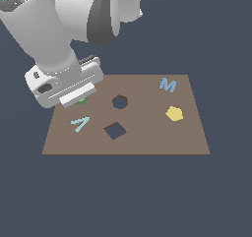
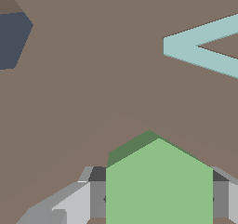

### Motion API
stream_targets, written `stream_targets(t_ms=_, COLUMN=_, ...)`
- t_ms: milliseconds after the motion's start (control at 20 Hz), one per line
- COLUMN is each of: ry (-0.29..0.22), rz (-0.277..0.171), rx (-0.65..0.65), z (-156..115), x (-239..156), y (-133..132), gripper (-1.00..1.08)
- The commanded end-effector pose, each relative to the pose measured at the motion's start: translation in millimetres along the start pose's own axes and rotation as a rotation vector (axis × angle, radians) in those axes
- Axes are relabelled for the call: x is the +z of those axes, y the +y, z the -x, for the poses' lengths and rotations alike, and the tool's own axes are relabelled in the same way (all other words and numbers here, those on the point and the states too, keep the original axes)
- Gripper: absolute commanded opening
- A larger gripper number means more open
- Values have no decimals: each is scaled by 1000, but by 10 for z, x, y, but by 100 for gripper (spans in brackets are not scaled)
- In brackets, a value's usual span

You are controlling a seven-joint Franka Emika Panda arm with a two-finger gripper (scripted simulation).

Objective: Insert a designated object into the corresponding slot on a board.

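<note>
The green many-sided block (image 1: 81,101) lies near the board's (image 1: 147,142) edge on the exterior view's left, almost wholly hidden under my hand. My gripper (image 1: 77,97) stands over it. In the wrist view the green block (image 2: 158,186) fills the gap between my fingers (image 2: 97,200), whose pads touch its two sides, so my gripper (image 2: 159,202) is shut on it. The slot (image 1: 120,102), a dark roundish hole, is a short way towards the exterior view's right of the block. A corner of the slot (image 2: 14,39) shows in the wrist view on the brown board (image 2: 93,102).
A dark diamond-turned square hole (image 1: 114,130) lies near the slot. A pale teal V-shaped piece (image 1: 80,124) (image 2: 204,49) rests close to my gripper. A light blue letter M (image 1: 168,85) and a yellow polygon block (image 1: 174,114) sit on the board's far side.
</note>
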State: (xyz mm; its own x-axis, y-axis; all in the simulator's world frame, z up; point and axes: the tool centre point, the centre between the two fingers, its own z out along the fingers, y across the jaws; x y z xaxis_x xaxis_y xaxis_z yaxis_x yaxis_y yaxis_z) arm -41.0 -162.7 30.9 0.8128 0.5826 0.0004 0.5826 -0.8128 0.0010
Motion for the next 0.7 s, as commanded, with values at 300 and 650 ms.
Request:
stream_targets(t_ms=300, ry=-1, rz=-1, rx=-8, z=-4, x=-24, y=0, gripper=-100)
stream_targets(t_ms=650, ry=-1, rz=-1, rx=-82, z=-51, x=-27, y=28, gripper=-100)
